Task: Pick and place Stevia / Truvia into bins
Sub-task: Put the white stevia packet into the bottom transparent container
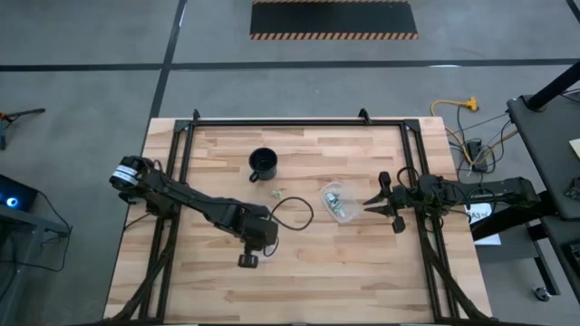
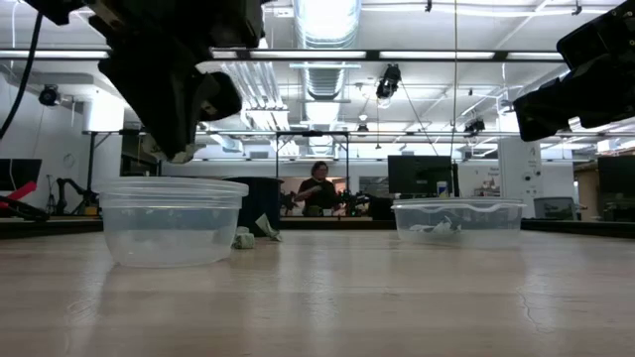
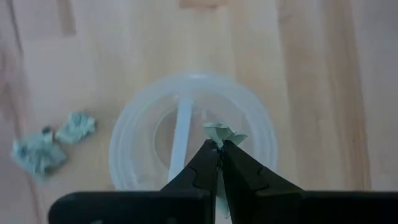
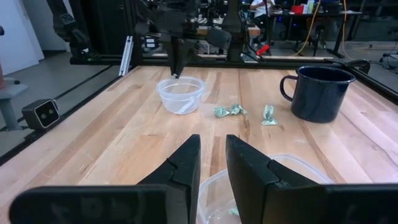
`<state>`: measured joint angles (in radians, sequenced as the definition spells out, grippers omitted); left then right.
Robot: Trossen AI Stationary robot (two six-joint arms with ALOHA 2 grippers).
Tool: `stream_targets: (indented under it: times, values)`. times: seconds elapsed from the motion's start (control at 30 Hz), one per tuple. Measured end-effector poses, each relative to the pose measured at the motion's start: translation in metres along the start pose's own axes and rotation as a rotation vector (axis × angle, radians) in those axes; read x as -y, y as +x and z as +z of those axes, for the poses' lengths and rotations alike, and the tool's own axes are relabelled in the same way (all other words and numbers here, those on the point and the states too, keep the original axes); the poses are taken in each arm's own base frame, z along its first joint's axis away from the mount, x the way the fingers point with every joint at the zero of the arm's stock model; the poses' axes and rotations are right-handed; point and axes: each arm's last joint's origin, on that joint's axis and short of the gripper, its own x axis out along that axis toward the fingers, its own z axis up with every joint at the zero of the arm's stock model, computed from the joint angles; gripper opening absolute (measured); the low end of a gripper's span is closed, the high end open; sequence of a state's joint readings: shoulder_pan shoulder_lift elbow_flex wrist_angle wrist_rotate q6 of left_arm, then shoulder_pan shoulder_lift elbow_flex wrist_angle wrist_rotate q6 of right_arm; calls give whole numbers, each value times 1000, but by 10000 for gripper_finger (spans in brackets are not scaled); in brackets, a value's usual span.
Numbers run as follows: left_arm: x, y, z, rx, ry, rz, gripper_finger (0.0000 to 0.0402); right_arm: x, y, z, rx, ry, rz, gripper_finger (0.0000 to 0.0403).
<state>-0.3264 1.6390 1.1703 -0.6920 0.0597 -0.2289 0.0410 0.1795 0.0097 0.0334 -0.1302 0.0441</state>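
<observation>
Holding a sachet (image 3: 222, 132) pinched in the shut left pincer (image 3: 221, 151) over the round tub (image 3: 193, 134) | Risk: paper clings, drops outside rim | Right pincer (image 4: 212, 163) narrow, empty, above oblong tub (image 4: 283, 171).

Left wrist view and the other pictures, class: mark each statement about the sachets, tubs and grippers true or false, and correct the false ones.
1. The left gripper is shut on a sachet above the round tub. True.
2. The black mug lies on its side. False: it stands upright.
3. Loose sachets lie on the table between the round tub and the mug. True.
4. The oblong tub is empty. False: sachets already lie in it.
5. The right gripper holds a sachet. False: its fingers stand slightly apart with nothing between them, at the oblong tub.
</observation>
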Motion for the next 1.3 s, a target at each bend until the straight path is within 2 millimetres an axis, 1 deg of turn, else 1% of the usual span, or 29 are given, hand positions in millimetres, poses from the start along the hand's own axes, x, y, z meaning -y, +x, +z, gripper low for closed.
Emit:
stream_targets:
  times: [0.27, 0.37, 0.7, 0.93, 1.13, 1.3]
  values:
    - [-3, 1, -1, 0, -34, 39, 5, 0, 0, 0, 0, -1, 0, 68]
    - [-4, 1, 0, 14, -34, 69, 22, 0, 0, 0, 1, -1, 0, 68]
    - [-4, 1, 0, 15, -34, 75, 92, 0, 0, 0, 0, -1, 0, 68]
    - [-6, 1, 0, 30, -33, 137, 134, 0, 0, 0, 1, 0, 0, 68]
    - [-7, -1, 2, 47, -33, 172, 162, 0, 0, 0, 0, -2, 0, 68]
    - [-7, -3, 5, 67, -27, 214, 178, 0, 0, 0, 0, -2, 0, 68]
